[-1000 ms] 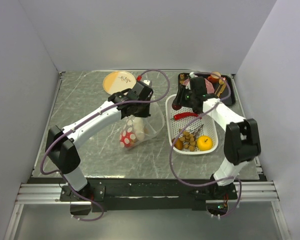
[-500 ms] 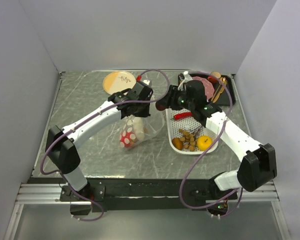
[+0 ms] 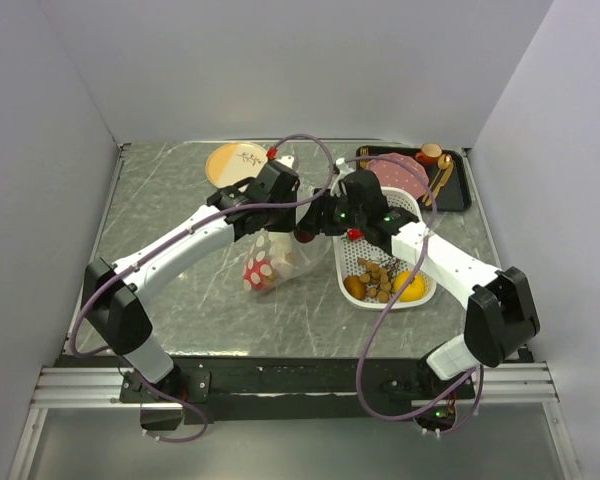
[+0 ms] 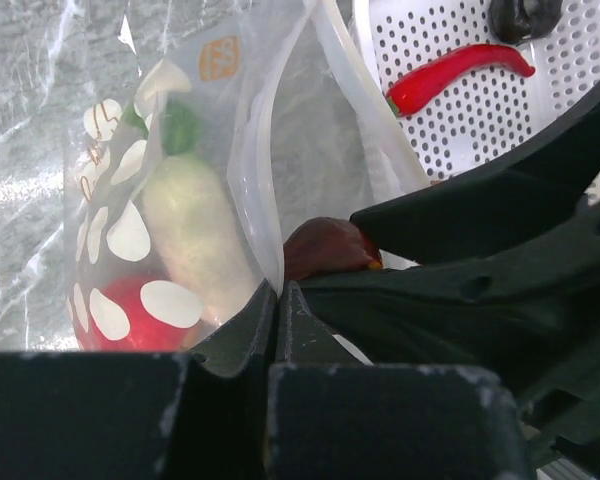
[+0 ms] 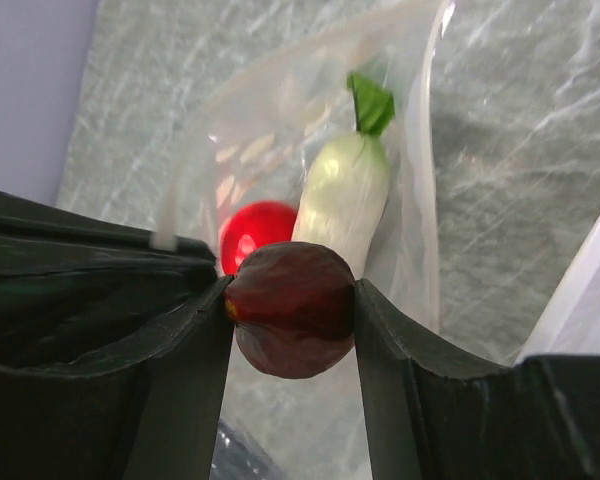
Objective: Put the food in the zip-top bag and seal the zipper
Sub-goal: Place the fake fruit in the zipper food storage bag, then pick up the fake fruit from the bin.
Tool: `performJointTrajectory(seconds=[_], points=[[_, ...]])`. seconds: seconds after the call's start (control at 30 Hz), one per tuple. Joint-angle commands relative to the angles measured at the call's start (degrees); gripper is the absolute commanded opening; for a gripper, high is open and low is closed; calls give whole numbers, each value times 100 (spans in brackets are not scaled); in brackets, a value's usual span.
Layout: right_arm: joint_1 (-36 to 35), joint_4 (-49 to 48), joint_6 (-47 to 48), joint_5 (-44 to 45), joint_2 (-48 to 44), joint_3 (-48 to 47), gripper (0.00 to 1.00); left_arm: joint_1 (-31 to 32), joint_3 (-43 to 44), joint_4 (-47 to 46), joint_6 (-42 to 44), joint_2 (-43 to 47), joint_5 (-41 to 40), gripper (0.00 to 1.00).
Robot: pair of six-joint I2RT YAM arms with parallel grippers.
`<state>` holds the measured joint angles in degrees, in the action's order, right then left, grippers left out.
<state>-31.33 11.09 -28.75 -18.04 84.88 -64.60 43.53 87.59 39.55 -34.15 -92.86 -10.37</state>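
The clear dotted zip-top bag (image 3: 275,258) lies mid-table and holds a white-and-green vegetable (image 4: 195,225) and a red piece (image 5: 255,228). My left gripper (image 4: 278,300) is shut on the bag's mouth edge and holds it up. My right gripper (image 5: 292,300) is shut on the brown oval (image 5: 292,308), right at the bag's open mouth; the oval also shows in the left wrist view (image 4: 330,248). The white basket (image 3: 420,215) holds a red chilli (image 4: 450,75), brown nuts (image 3: 375,275) and yellow fruit (image 3: 412,287).
A black tray (image 3: 460,185) with a pink plate and utensils stands at the back right. An orange plate (image 3: 230,162) lies at the back left. Grey walls close in both sides and the back.
My right gripper has swung left from over the basket to the bag's mouth, carrying the brown oval. My left gripper has stayed holding the bag, shifting slightly.
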Motion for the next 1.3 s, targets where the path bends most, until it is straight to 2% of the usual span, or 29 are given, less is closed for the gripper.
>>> performJointTrajectory(seconds=[0.0, 0.03, 0.07, 0.17, 0.2, 0.23, 0.27, 0.33, 0.4, 0.6, 0.83, 0.9, 1.03, 1.27], points=[[-13, -72, 72, 99, -41, -185, 33, -37, -14, -272, -74, 259, 9, 1], [-13, -177, 28, 117, -77, -115, 37, -29, -14, -264, -74, 277, -9, 1], [-13, -221, 10, 108, -147, -88, 53, -37, -5, -246, -74, 286, -26, 1], [-13, -178, 28, 213, -244, -106, 55, -37, 12, -220, -57, 303, -79, 1], [-5, -151, 45, 240, -261, -132, 62, -46, 4, -220, -57, 312, -70, 1], [-5, -64, 71, 318, -270, -193, 77, -46, 12, -228, -57, 312, -53, 1], [-5, 15, 132, 328, -262, -237, 82, -55, 12, -228, -57, 312, -53, 1], [-13, 182, 212, 511, -288, -325, 81, -46, 4, -220, -56, 312, -53, 1], [13, 209, 273, 652, -367, -299, 87, -55, -14, -220, -57, 321, -79, 1], [302, 384, -7, 1794, -885, -53, 88, -99, -23, -193, -48, 356, -79, 1], [1287, 807, -323, 2383, -754, 202, 88, -108, -40, -202, -13, 339, -44, 1], [1523, 789, -228, 2472, -587, 167, 88, -108, -58, -211, -21, 365, -44, 1], [1814, 1087, -130, 3200, 17, -166, 90, -108, -58, -220, 31, 374, -18, 1], [1999, 860, 107, 3465, 827, -431, 88, -143, -6, -220, 137, 383, 18, 1]])
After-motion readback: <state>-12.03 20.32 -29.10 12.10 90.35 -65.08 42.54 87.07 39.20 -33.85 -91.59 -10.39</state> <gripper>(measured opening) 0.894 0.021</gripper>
